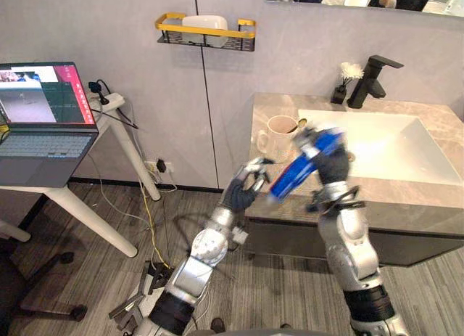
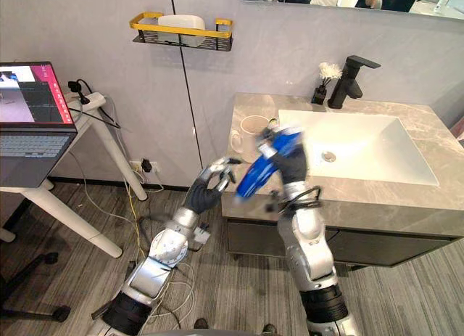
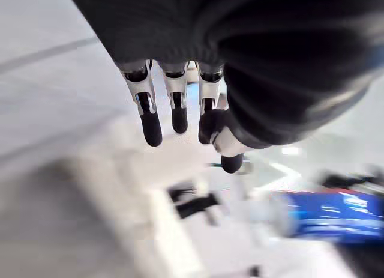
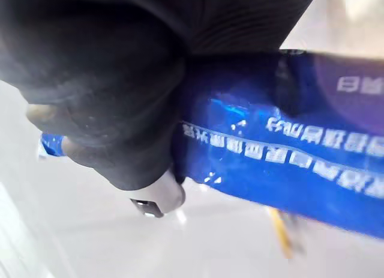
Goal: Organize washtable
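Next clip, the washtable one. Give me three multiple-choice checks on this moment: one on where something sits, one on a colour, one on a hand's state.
1. Where does the mug stand?
A. On the counter, to the left of the basin
B. Inside the basin
C. In the left hand

2. What colour is the tube held in the right hand?
A. Red
B. Green
C. Blue

3. How is the left hand?
A. Curled round the mug's handle
B. Fingers relaxed, holding nothing
C. Curled round the tube

Answers:
1 A: the mug sits on the counter beside the basin's left edge.
2 C: the right wrist view shows a blue tube clasped in the hand.
3 B: the left wrist view shows the fingers hanging loose with nothing between them.
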Robot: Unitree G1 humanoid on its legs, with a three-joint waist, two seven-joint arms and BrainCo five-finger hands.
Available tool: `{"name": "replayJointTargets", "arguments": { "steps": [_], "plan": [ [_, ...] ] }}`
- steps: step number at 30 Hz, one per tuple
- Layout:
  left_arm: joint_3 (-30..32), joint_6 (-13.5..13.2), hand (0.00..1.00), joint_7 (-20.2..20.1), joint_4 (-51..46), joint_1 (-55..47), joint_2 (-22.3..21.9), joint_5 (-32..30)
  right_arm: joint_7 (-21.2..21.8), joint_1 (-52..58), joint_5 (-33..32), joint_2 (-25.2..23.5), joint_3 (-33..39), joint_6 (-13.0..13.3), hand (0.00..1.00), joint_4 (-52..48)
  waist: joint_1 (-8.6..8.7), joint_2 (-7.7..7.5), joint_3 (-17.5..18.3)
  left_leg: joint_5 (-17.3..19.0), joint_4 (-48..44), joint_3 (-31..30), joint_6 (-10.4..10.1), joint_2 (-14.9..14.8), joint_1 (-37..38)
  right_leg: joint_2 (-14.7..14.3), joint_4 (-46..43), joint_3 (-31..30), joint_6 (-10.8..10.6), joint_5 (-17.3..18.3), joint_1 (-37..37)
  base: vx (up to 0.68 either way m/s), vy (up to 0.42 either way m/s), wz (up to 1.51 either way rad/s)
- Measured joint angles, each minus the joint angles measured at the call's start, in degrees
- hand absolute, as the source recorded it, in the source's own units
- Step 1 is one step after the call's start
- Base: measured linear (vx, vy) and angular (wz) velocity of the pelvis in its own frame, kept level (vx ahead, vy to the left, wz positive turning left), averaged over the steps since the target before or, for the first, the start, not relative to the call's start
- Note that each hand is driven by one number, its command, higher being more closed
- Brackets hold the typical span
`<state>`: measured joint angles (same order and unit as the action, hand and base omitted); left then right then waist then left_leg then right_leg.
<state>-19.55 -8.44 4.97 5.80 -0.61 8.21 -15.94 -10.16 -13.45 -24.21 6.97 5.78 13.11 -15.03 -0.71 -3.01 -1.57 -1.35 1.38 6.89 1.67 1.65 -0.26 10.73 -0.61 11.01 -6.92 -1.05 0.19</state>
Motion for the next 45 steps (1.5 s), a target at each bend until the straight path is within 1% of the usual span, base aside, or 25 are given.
{"name": "replayJointTargets", "arguments": {
  "steps": [1, 2, 3, 4, 6, 9, 10, 13, 14, 16, 17, 20, 21, 22, 24, 26, 27, 29, 32, 33, 34, 36, 39, 42, 45],
  "plan": [
    [0.56, 2.12, 0.0, -0.05, 2.95, -3.24, 1.51, -0.07, -1.57, -2.04, -0.08, 1.05, 5.09, 1.56, 1.0, -0.02, -0.02, -0.03, -0.01, 0.0, 0.13, 0.05, 0.0, 0.02, 0.03, 0.0, 0.06, 0.0, 0.0, 0.0, -0.04, 0.0, 0.0, 0.0],
    [0.93, 2.95, 0.0, -0.09, 3.47, -4.78, 2.0, -0.1, -2.3, -2.76, -0.08, 1.83, 6.9, 2.36, 1.0, -0.12, -0.02, -0.03, -0.01, 0.0, 0.22, 0.11, 0.0, 0.04, 0.05, 0.0, 0.11, 0.0, 0.0, 0.0, -0.05, 0.01, 0.005, -0.03],
    [2.07, 3.62, 0.0, -0.06, 3.42, -7.63, 2.07, -0.35, -3.38, -3.71, -0.09, 3.99, 9.48, 3.4, 1.0, -1.2, -0.19, -0.01, 0.0, -0.01, 0.31, 0.21, 0.0, 0.1, 0.12, 0.02, 0.22, 0.03, 0.0, 0.0, -0.02, 0.0, 0.0, 0.0],
    [2.29, 3.62, 0.0, -0.06, 3.3, -8.14, 1.97, -0.47, -3.57, -4.06, -0.09, 4.64, 9.98, 3.57, 1.0, -1.66, -0.22, 0.0, 0.0, -0.01, 0.31, 0.21, 0.0, 0.1, 0.15, 0.02, 0.24, 0.07, 0.0, -0.01, 0.04, 0.0, 0.0, 0.0],
    [2.83, 3.57, 0.0, -0.07, 2.57, -8.54, 1.3, -0.71, -3.7, -5.95, -0.09, 6.1, 10.33, 4.26, 1.0, -2.32, -0.23, 0.0, 0.0, -0.01, 0.36, 0.19, 0.0, 0.19, 0.46, -0.05, 0.26, 0.28, 0.01, -0.01, 0.37, 0.0, 0.0, 0.0],
    [3.58, 3.1, 0.0, -0.21, 0.66, -9.45, -1.16, -0.94, -3.55, -8.47, -0.1, 7.6, 10.17, 4.26, 1.0, -2.31, -0.5, -0.02, 0.01, -0.02, 0.88, 0.15, 0.01, 0.17, 0.9, -0.02, 0.2, 0.38, 0.02, 0.0, 0.62, 0.0, 0.0, 0.01],
    [3.74, 2.87, 0.0, -1.01, 0.56, -9.95, -1.69, -1.34, -3.56, -9.46, -0.15, 8.25, 10.34, 4.27, 1.0, -2.31, -0.56, -0.01, 0.01, -0.02, 1.35, 0.01, -0.06, 0.16, 1.03, 0.02, 0.21, 0.58, 0.01, 0.01, 0.6, -0.02, -0.003, 0.06],
    [4.62, 2.86, 0.0, -1.8, 0.63, -11.77, -1.9, -2.32, -3.53, -12.17, -0.56, 10.49, 10.68, 4.27, 1.0, -2.2, -0.68, -0.04, 0.02, -0.75, 2.74, -0.56, -0.14, 0.22, 1.28, 0.05, 0.29, 1.3, -0.02, 0.03, 0.56, -0.01, -0.003, 0.1],
    [4.72, 2.86, 0.0, -2.04, 0.71, -12.12, -1.95, -2.49, -3.53, -12.86, -0.56, 10.88, 10.82, 4.3, 1.0, -2.17, -0.84, -0.04, 0.02, -0.88, 2.84, -0.66, -0.05, 0.23, 1.28, 0.05, 0.32, 1.38, -0.02, 0.03, 0.58, 0.0, -0.001, 0.06],
    [5.49, 2.87, 0.0, -2.49, 1.88, -12.65, -2.07, -2.9, -3.47, -15.91, -1.07, 13.13, 11.41, 4.34, 1.0, -1.52, -2.07, -0.1, 0.05, -1.49, 3.5, -0.91, 0.17, 0.29, 1.56, 0.04, 0.49, 1.59, -0.03, 0.02, 0.71, 0.02, -0.002, 0.04],
    [5.8, 2.87, 0.0, -2.48, 2.07, -12.91, -2.17, -2.92, -3.45, -17.09, -1.08, 13.71, 11.35, 4.35, 1.0, -0.93, -2.09, -0.12, 0.05, -1.71, 3.9, -1.06, 0.06, 0.31, 1.71, 0.03, 0.54, 1.72, -0.03, 0.02, 0.78, 0.03, -0.004, 0.09],
    [6.69, 2.86, 0.0, -2.53, 5.2, -13.23, -2.25, -3.0, -3.41, -23.62, -1.8, 17.37, 11.02, 4.42, 1.0, 4.63, -2.39, -0.56, 0.08, -1.76, 3.92, -2.07, 0.01, 0.37, 1.81, 0.07, 0.85, 2.86, -0.03, 0.03, 1.61, 0.02, -0.005, 0.13],
    [6.69, 2.89, 0.0, -2.54, 6.35, -13.37, -2.25, -3.4, -3.53, -26.08, -2.64, 19.04, 10.4, 4.4, 1.0, 7.1, -3.15, -0.89, 0.09, -1.76, 3.92, -2.1, 0.01, 0.32, 1.77, 0.04, 0.89, 2.9, -0.05, 0.04, 1.58, 0.01, -0.009, 0.1],
    [6.68, 2.85, 0.0, -2.53, 6.97, -13.45, -2.1, -3.49, -3.6, -27.2, -2.88, 19.89, 9.91, 4.37, 1.0, 8.3, -3.34, -1.05, 0.16, -1.78, 3.92, -2.16, -0.02, 0.25, 1.65, -0.02, 0.97, 2.93, -0.04, 0.03, 1.57, 0.0, -0.014, 0.06],
    [6.69, 2.9, 0.0, -2.57, 9.53, -14.21, -1.28, -3.97, -3.52, -31.41, -2.89, 22.26, 6.25, 4.18, 1.0, 12.71, -3.58, -1.78, 0.42, -1.87, 3.92, -2.52, -0.16, 0.04, 1.32, -0.22, 1.08, 3.11, -0.03, 0.03, 1.48, 0.0, -0.024, 0.08],
    [6.7, 2.93, 0.0, -2.79, 10.78, -14.66, -1.02, -3.97, -3.29, -32.93, -2.99, 23.13, 3.87, 3.92, 1.0, 14.99, -3.65, -2.43, 0.54, -1.94, 3.92, -2.74, -0.27, -0.18, 1.05, -0.45, 1.19, 3.12, -0.01, 0.02, 1.39, 0.0, -0.028, 0.05],
    [6.71, 2.95, 0.0, -3.17, 11.9, -14.67, -0.24, -3.97, -3.1, -33.6, -3.56, 23.21, 2.2, 3.64, 1.0, 16.93, -4.08, -3.25, 0.51, -2.05, 3.92, -2.82, -0.45, -0.51, 0.96, -0.75, 1.2, 3.12, 0.01, 0.01, 1.32, 0.0, 0.0, 0.0],
    [6.72, 2.99, 0.0, -3.61, 12.55, -14.68, 0.13, -3.94, -2.29, -33.61, -5.21, 23.21, 1.17, 2.66, 1.0, 18.92, -4.99, -4.2, 0.82, -2.17, 3.92, -2.87, -0.62, -0.81, 0.39, -1.06, 1.19, 3.11, 0.06, 0.01, 0.74, -0.01, -0.036, 0.02],
    [6.75, 3.07, 0.0, -3.7, 12.84, -14.88, 0.11, -3.91, -1.87, -33.62, -7.33, 23.1, -0.27, 1.21, 1.0, 21.64, -5.48, -4.6, 0.83, -2.4, 3.92, -3.48, -0.93, -0.88, -0.47, -1.15, 1.19, 3.63, 0.23, -0.11, 0.22, -0.02, -0.023, 0.1],
    [6.74, 3.07, 0.0, -3.73, 12.84, -15.07, 0.09, -3.88, -1.79, -33.62, -7.88, 23.1, -0.49, 0.7, 1.0, 22.7, -6.22, -4.64, 0.83, -2.48, 3.92, -3.64, -0.99, -0.89, -0.74, -1.15, 1.19, 3.86, 0.24, -0.12, 0.06, -0.03, -0.007, 0.06],
    [6.75, 3.08, 0.0, -3.73, 12.84, -15.23, 0.09, -3.88, -1.8, -33.62, -8.88, 23.1, -0.49, 0.05, 1.0, 22.94, -6.39, -4.75, 0.79, -2.62, 3.92, -3.71, -1.03, -0.97, -1.23, -1.21, 1.18, 4.29, 0.33, -0.18, -0.36, -0.03, -0.01, 0.06],
    [7.04, 3.19, 0.0, -3.72, 12.84, -15.56, 0.38, -3.84, -1.31, -33.62, -10.11, 23.08, -0.51, -0.03, 1.0, 22.94, -6.36, -5.09, 0.56, -2.92, 3.92, -4.26, -1.09, -1.15, -1.98, -1.43, 1.21, 4.73, 0.43, -0.25, -0.79, -0.02, -0.022, 0.09],
    [8.41, 3.49, 0.0, -3.69, 12.84, -16.1, 0.98, -3.82, 0.4, -33.61, -13.21, 23.1, -0.48, -0.04, 1.0, 22.74, -6.32, -6.41, -0.05, -3.19, 3.92, -4.31, -1.45, -1.7, -2.69, -2.01, 1.34, 4.71, 0.58, -0.34, -1.5, -0.01, -0.032, 0.01],
    [8.94, 3.64, 0.0, -3.7, 12.85, -16.12, 1.04, -3.83, 1.76, -33.46, -15.47, 23.12, 0.01, -0.03, 1.0, 22.52, -6.14, -7.36, -0.57, -3.22, 3.92, -4.4, -1.51, -1.81, -3.05, -2.2, 1.9, 4.72, 0.87, -0.55, -1.54, 0.0, -0.011, 0.01],
    [9.04, 3.64, 0.0, -3.65, 12.85, -16.12, 1.01, -3.89, 2.81, -32.69, -16.22, 23.24, 0.41, -0.01, 1.0, 21.92, -6.18, -7.68, -0.73, -3.22, 3.92, -4.41, -1.51, -1.75, -3.15, -2.13, 1.9, 4.72, 0.87, -0.55, -1.63, 0.0, 0.0, 0.0]
  ]
}}
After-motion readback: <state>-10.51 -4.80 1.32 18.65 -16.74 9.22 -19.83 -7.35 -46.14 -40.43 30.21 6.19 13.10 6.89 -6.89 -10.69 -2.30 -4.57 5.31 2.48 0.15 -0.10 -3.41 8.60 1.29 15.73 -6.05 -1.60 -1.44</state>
